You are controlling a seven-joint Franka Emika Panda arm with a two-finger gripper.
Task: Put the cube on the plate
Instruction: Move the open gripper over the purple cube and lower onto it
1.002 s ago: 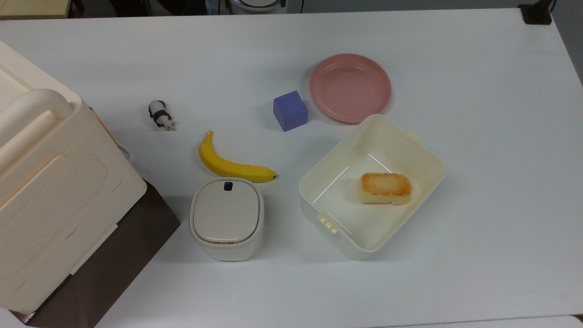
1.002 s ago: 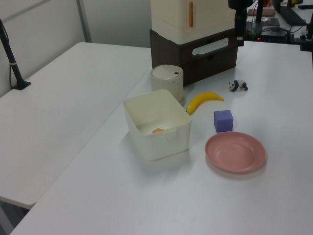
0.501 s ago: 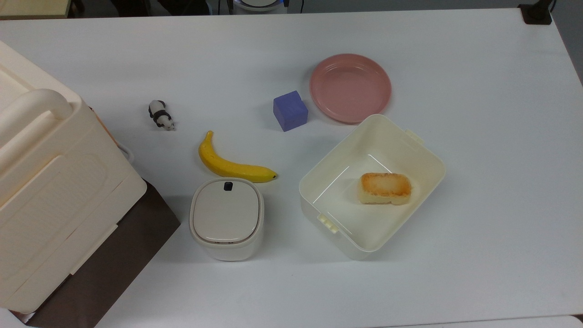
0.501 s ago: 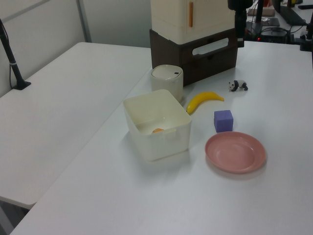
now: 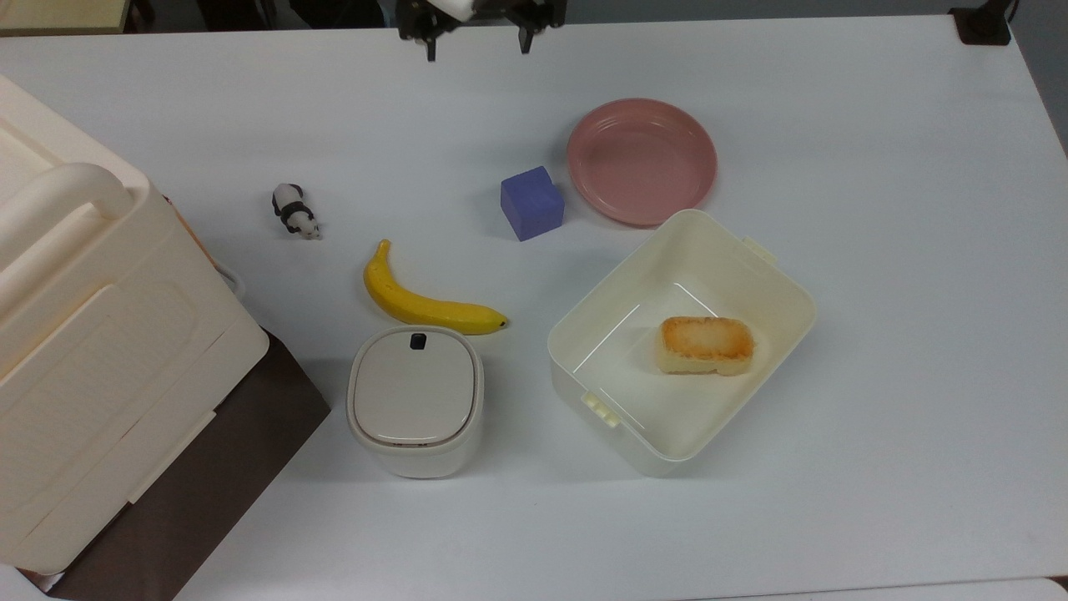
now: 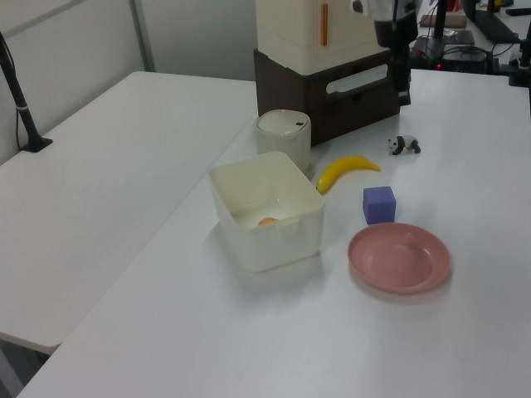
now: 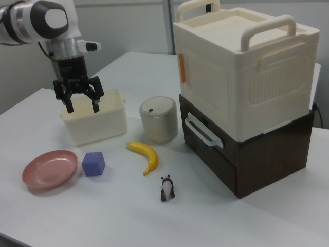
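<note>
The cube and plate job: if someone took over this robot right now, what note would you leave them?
Gripper: open, holding nothing, hanging above the table.
Cube: on the table, just off the plate's rim, on the top view's left of it.
Plate: bare, beside the cream tub.
Done: nothing yet.
Left: come down over the cube, grasp it, lift it and set it on the plate.

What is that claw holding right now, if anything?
Nothing: the claw hangs open and empty above the table. The cube sits untouched beside the plate.
</note>
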